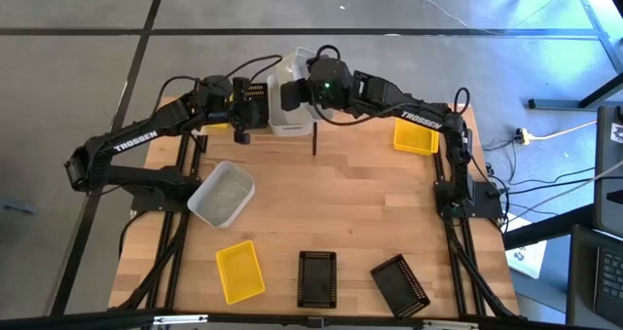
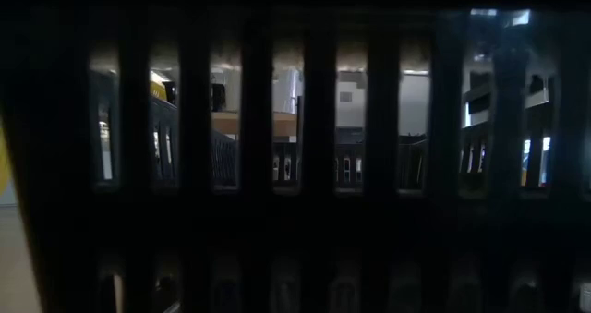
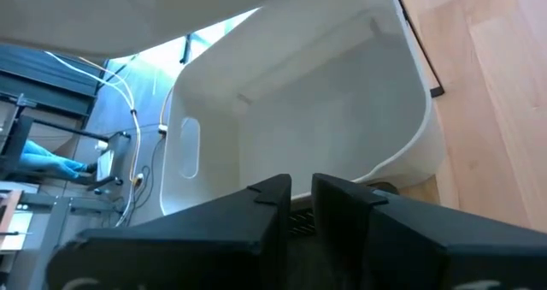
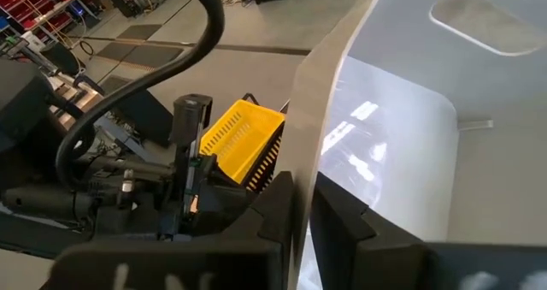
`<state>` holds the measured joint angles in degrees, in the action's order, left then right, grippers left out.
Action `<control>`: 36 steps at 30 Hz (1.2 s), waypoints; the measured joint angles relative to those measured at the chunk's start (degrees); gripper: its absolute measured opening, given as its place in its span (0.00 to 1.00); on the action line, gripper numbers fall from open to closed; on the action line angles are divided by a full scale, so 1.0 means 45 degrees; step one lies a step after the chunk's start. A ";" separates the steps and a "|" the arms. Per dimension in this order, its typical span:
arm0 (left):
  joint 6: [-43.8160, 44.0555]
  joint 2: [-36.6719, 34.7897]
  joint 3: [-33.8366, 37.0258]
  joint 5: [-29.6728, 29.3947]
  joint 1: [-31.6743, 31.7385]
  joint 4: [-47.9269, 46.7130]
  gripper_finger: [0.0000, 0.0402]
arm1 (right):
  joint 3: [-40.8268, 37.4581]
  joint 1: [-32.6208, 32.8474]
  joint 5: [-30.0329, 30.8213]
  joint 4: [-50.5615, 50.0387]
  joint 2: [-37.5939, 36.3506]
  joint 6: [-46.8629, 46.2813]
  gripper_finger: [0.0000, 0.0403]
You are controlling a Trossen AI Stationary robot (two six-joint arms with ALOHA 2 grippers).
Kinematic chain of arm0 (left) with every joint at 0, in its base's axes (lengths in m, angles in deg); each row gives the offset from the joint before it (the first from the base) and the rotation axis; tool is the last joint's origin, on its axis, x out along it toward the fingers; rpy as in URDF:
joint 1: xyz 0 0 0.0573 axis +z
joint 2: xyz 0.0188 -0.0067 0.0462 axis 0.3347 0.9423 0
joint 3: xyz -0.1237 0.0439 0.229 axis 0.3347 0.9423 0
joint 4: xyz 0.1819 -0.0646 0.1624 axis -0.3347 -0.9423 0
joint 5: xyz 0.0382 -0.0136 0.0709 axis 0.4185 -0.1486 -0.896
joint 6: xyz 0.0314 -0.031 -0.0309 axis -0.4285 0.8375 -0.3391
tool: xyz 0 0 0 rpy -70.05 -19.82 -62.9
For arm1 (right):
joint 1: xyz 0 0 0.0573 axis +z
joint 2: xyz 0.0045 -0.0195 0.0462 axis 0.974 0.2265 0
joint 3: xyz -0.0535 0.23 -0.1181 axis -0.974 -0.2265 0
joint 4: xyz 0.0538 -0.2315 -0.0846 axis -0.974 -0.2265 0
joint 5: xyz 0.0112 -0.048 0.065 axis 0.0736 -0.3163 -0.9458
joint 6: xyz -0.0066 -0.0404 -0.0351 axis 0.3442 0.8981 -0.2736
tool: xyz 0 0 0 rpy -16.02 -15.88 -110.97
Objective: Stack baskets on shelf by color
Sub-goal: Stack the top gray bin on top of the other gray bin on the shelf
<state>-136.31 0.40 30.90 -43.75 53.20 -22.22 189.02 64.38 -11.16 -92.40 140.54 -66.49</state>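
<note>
Shelf [image 1: 321, 140], right claw on white basket [image 1: 288, 106]

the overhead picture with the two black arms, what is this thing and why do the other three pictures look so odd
It is a robot with two dark arms at a wooden table, sorting small plastic baskets by colour. The overhead picture looks down at a slant. Both arms reach to the far edge, where the right gripper pinches a wall of a white basket. Two odd pictures come from cameras on the wrists, so that basket fills them, with the arm's own dark fingers at the bottom. The dark picture is from a table-level camera, blocked by a black slotted basket right before the lens. Lying loose: a translucent white basket, a yellow basket near the front, two black baskets, and a yellow basket at the far right.
</note>
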 joint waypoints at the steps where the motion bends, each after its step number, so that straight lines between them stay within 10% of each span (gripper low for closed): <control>1: 0.0003 0.0000 0.0000 0.0000 0.0000 0.0000 0.11 | 0.0000 -0.0008 0.0004 0.0000 0.0000 0.0002 0.09; 36: 0.0078 -0.1569 0.0000 -0.0386 0.0039 0.0144 0.11 | -0.0005 -0.0182 -0.0102 0.0685 0.0627 -0.0048 0.09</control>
<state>-135.96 -6.66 30.90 -45.49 53.38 -21.58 189.00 63.57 -11.63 -89.32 143.36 -66.71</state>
